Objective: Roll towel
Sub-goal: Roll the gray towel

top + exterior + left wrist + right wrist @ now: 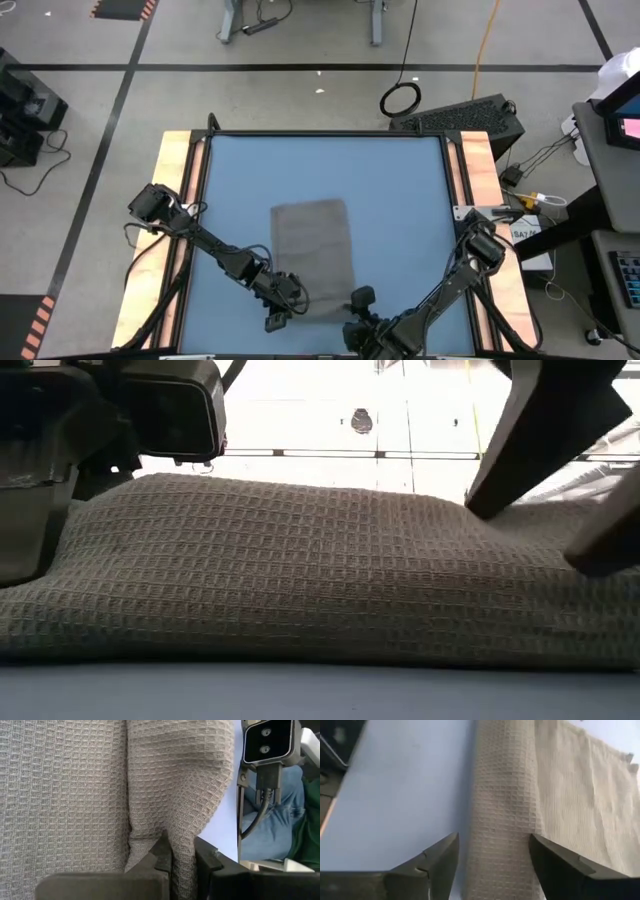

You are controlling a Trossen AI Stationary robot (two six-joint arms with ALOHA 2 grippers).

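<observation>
In the high view you see the towel (314,247) lying flat on the blue table (240,175), a little toward the near edge, its long side running from near to far. The left tool (287,305) sits at the towel's near left corner, and the right tool (358,305) at its near right corner. The arms reach in from the table's left and right sides.

In the low view the towel (310,570) fills the width of the picture, its near edge lifted into a low hump above the table (300,695). Dark parts of both arms come in at the upper corners. You cannot tell from here how either tool stands.

In the left wrist view your left tool (182,865) is clamped on a fold of the towel (65,795). The two fingers (160,852) press a narrow pleat of fabric between them, and the cloth bulges up into a rounded ridge beyond the grip. The other arm's camera block (268,742) shows farther off, and blue cloth on a person (275,827) shows beyond the table edge.

In the right wrist view your right tool (493,855) stands wide apart, one finger on each side of a rolled ridge of towel (502,805). The fingers (440,857) straddle that ridge without pinching it. The rest of the towel lies flat to one side, bare table (405,785) to the other.
</observation>
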